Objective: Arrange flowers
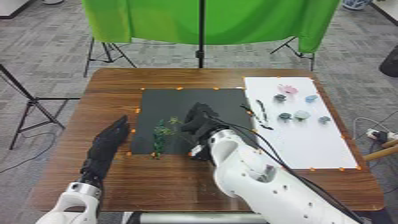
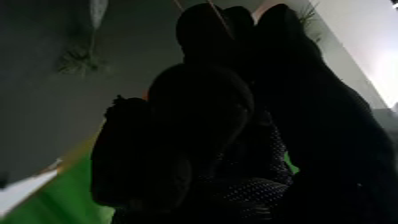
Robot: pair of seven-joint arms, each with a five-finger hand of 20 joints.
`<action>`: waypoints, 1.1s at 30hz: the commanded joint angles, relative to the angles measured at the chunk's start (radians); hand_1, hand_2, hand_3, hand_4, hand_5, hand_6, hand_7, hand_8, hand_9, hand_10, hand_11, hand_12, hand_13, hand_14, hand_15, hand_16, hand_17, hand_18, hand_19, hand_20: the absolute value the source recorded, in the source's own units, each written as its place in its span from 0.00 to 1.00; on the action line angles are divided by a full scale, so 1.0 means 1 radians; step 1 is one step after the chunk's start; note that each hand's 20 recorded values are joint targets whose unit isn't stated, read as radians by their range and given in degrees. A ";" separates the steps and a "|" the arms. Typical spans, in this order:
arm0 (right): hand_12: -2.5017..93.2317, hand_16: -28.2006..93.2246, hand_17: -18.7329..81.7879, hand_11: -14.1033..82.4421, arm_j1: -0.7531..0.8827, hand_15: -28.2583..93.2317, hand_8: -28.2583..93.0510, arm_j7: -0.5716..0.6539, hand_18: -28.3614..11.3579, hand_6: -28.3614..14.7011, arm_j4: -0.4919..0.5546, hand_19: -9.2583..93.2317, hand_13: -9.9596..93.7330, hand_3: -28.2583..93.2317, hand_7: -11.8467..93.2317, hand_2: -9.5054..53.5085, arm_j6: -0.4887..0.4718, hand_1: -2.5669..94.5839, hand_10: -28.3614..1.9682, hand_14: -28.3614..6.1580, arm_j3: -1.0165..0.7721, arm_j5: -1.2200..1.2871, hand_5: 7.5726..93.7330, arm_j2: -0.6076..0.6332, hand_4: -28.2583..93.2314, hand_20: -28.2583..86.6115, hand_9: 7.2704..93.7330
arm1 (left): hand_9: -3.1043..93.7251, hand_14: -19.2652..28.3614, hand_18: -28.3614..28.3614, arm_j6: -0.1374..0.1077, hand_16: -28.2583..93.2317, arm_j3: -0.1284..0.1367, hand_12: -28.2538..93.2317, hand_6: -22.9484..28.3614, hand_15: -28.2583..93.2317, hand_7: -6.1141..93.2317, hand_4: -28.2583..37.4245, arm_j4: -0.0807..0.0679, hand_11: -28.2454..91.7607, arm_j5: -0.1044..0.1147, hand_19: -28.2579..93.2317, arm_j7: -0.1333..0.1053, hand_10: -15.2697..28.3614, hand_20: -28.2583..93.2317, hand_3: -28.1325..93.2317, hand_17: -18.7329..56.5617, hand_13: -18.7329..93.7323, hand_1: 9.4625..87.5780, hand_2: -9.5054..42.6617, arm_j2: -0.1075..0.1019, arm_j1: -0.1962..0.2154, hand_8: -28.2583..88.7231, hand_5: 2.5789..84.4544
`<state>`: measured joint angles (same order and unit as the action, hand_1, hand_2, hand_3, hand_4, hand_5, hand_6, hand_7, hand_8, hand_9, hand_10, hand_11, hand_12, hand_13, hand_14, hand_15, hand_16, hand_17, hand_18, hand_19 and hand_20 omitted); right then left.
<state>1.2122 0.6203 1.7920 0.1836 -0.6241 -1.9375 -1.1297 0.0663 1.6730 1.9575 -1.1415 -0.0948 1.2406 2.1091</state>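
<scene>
Brown wooden table (image 1: 115,95), streaked with darker grain. Black rectangular mat (image 1: 173,98); white rectangular sheet (image 1: 315,145); small orange tape pieces (image 1: 179,88) round both. Leafy green sprig (image 1: 160,134). Ruffled pink flower (image 1: 287,89); small round pale-blue flower (image 1: 311,98). Plain bright-green cloth (image 1: 160,22). Mottled grey carpet (image 1: 53,42). Black fabric-gloved right hand (image 1: 205,119), pale-dotted in right wrist view.

The right hand (image 1: 203,119) is over a black sheet (image 1: 191,95) bearing greenery (image 1: 160,133), beside a white sheet (image 1: 306,147) with flowers (image 1: 302,115) (one (image 1: 287,89) pink).
</scene>
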 commanded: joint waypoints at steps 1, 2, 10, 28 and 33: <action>0.31 0.48 0.87 0.49 -0.005 0.67 0.39 -0.017 0.53 0.60 -0.018 1.00 1.00 0.61 0.31 0.00 -0.033 0.57 0.52 0.75 0.005 -0.068 0.83 -0.004 0.12 0.62 0.94 | 0.35 0.68 0.68 0.032 0.26 -0.003 0.35 0.53 0.27 0.07 0.11 -0.007 0.27 -0.008 0.24 0.024 0.59 0.36 0.75 0.25 0.37 0.20 0.14 0.003 0.004 0.21 0.37; 0.31 0.48 0.87 0.49 -0.004 0.66 0.37 -0.019 0.54 0.60 -0.020 1.00 1.00 0.64 0.31 0.00 -0.035 0.53 0.52 0.75 0.006 -0.076 0.82 -0.003 0.11 0.62 0.94 | 0.35 0.68 0.68 0.035 0.26 -0.002 0.35 0.53 0.27 0.07 0.11 -0.007 0.27 -0.009 0.24 0.025 0.59 0.36 0.75 0.25 0.37 0.20 0.14 0.003 0.004 0.21 0.37; 0.30 0.48 0.87 0.49 0.013 0.66 0.19 -0.038 0.53 0.60 -0.001 1.00 1.00 0.70 0.33 0.00 -0.042 0.45 0.51 0.74 -0.012 -0.102 0.81 0.010 0.07 0.61 0.94 | 0.35 0.69 0.68 0.056 0.26 0.000 0.36 0.53 0.27 0.07 0.12 -0.008 0.26 -0.014 0.23 0.034 0.59 0.36 0.75 0.25 0.37 0.20 0.14 0.007 0.001 0.22 0.37; 0.31 0.47 0.87 0.54 -0.006 0.70 0.17 -0.176 0.43 0.63 0.080 1.00 1.00 0.76 0.24 0.32 -0.360 0.30 0.53 0.71 0.012 -0.032 0.74 0.065 0.13 0.69 0.96 | 0.34 0.69 0.68 0.078 0.26 -0.003 0.36 0.53 0.27 0.07 0.12 -0.011 0.26 -0.038 0.23 0.048 0.59 0.36 0.75 0.25 0.36 0.20 0.14 0.007 -0.011 0.22 0.36; 0.31 0.47 0.87 0.55 0.012 0.70 0.17 -0.155 0.43 0.63 0.074 1.00 1.00 0.76 0.24 0.33 -0.369 0.30 0.52 0.70 -0.002 -0.035 0.73 0.079 0.13 0.70 0.96 | 0.34 0.69 0.68 0.074 0.26 0.004 0.36 0.53 0.27 0.07 0.12 -0.009 0.26 -0.033 0.23 0.051 0.59 0.36 0.75 0.25 0.36 0.20 0.14 0.009 0.000 0.22 0.36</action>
<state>1.1996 0.4439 1.8856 -0.1633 -0.6038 -1.9828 -1.0570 0.1244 1.6804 1.9571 -1.1719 -0.0669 1.2418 2.0907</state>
